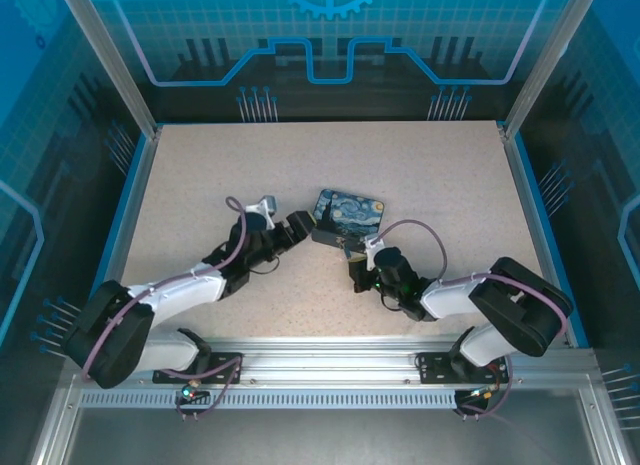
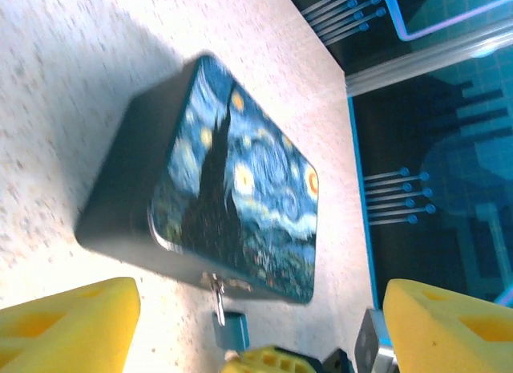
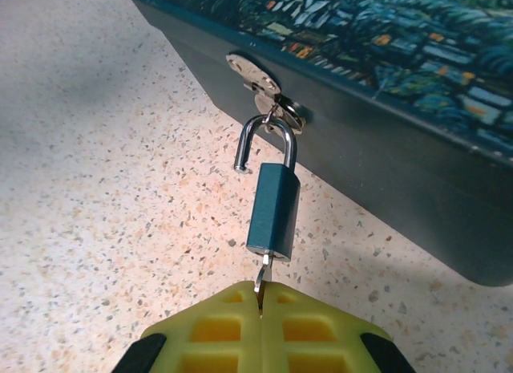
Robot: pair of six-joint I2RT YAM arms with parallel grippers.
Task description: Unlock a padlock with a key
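Right fingers pressed together on key, which sits in base of padlock just ahead of tips. Shackle sprung, one leg free, other hooked through hasp of painted tin on worktop. Left fingers spread wide, holding nothing, tin straight ahead, padlock between them.

A speckled beige worktop is edged in blue and enclosed by blue patterned panels between aluminium posts; a rail is fixed along its near edge.
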